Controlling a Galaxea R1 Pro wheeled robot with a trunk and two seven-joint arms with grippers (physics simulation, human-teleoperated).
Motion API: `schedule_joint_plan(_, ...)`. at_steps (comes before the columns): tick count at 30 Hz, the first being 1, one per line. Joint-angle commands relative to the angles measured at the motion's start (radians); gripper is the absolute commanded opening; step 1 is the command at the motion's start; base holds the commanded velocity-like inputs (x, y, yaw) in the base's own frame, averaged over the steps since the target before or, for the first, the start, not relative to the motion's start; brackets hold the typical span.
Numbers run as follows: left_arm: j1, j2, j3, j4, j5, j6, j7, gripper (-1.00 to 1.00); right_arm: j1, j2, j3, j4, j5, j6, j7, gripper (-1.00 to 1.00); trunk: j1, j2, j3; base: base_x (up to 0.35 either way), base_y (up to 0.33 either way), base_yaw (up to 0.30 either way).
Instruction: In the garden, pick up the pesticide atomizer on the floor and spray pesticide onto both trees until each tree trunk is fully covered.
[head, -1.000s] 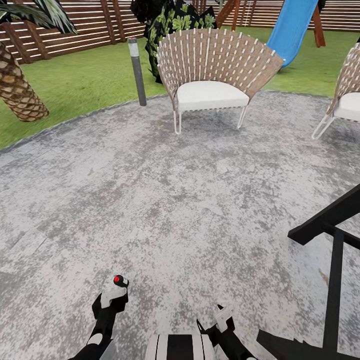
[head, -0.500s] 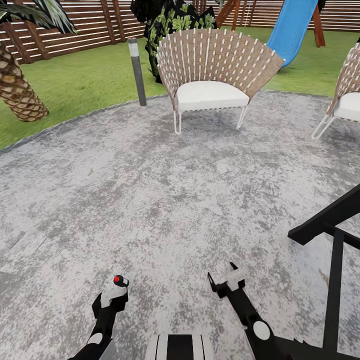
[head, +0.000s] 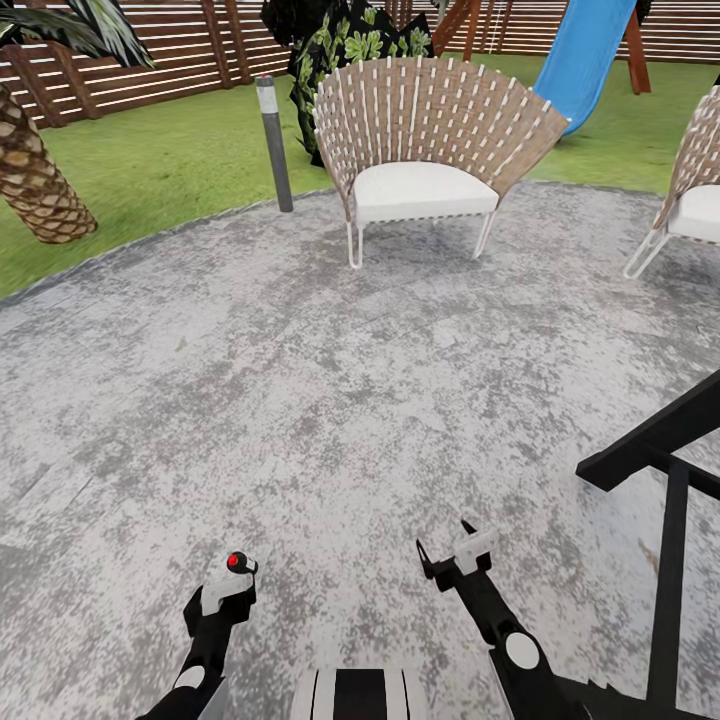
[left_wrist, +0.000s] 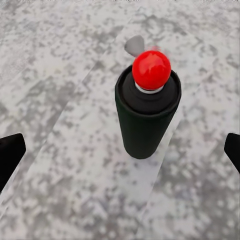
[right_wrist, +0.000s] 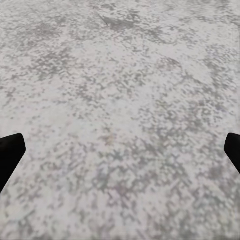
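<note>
The pesticide atomizer (left_wrist: 147, 112), a small dark bottle with a red top (head: 237, 562), stands upright on the mottled grey-and-white stone floor (head: 350, 400) close in front of me. My left gripper (head: 232, 582) is open around it, its dark fingertips (left_wrist: 10, 155) wide apart on either side and not touching it (left_wrist: 120, 150). My right gripper (head: 445, 541) is open over bare paving (right_wrist: 120, 125), a little to the right of the bottle, with nothing between its fingers. The two slim-trunked trees are out of view.
A wicker chair (head: 425, 150) stands at the paving's far edge and a second chair (head: 695, 190) at the right. A black grill frame (head: 665, 480) is close on my right. A bollard light (head: 273, 140), a scaly palm trunk (head: 35, 175), lawn, a blue slide (head: 585, 55) and the slat fence (head: 150, 50) lie beyond.
My right arm has swung forward and up from near my trunk and now reaches out over the paving. The left gripper and the atomizer have stayed where they were.
</note>
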Motion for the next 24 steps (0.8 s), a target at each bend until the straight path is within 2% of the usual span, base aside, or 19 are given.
schedule_joint_plan(1,0.000,0.000,0.001,0.001,0.001,-0.003,0.001,1.00,0.000,0.002,-0.005,0.002,0.007,-0.004,0.008,1.00,0.000,0.000,-0.001,0.040,0.000,0.000)
schedule_joint_plan(9,0.000,0.000,0.002,0.001,0.001,-0.004,0.001,1.00,0.000,0.002,-0.005,0.044,0.007,-0.004,0.008,1.00,0.000,0.000,-0.001,0.037,0.000,0.000)
schedule_joint_plan(24,0.000,-0.001,0.002,0.001,0.001,-0.005,0.001,1.00,0.000,0.002,-0.005,0.063,0.007,-0.005,0.008,1.00,0.000,0.000,-0.001,0.036,0.000,0.000)
